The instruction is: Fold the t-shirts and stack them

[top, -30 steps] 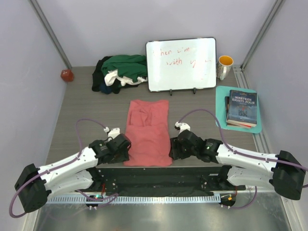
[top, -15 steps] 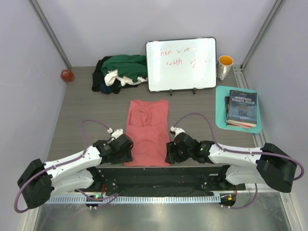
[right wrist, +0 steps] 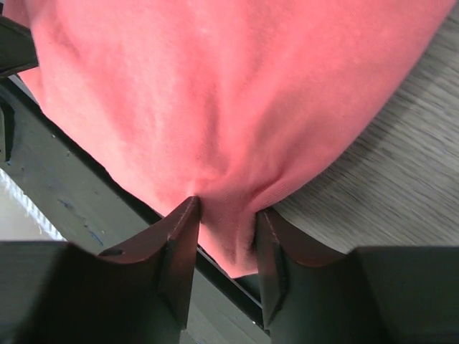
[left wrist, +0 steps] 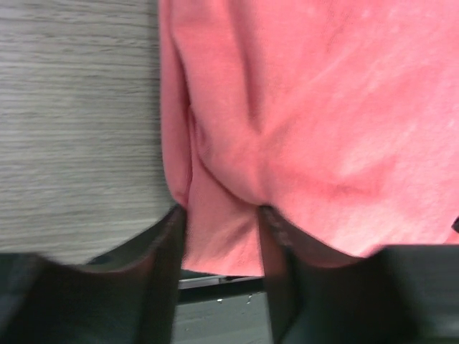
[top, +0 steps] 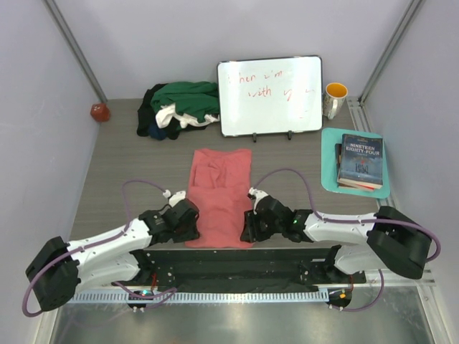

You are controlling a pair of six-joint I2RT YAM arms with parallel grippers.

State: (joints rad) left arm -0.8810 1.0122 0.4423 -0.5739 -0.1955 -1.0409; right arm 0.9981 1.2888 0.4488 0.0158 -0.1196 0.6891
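Low at the near edge, we see left gripper (top: 192, 228) at 7 o'clock, right gripper (top: 247, 231) at 5, both closing on pink shirt (top: 219, 193); shirt pile (top: 181, 106) at 11.

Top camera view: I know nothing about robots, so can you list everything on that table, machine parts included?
pink shirt: one, salmon-pink, spread flat at the near middle
shirt pile: one heap, dark green, white and black, far left beside the whiteboard
whiteboard: one, white with red writing, upright at the far middle
mug: one, white with a yellow inside, far right
books: small stack, dark blue on top, on the mat
mat: one, teal, right side
red lump: one, far left corner
table: one, grey wood grain
left pincer: one, black, on the shirt's near left corner
right pincer: one, black, on the shirt's near right corner
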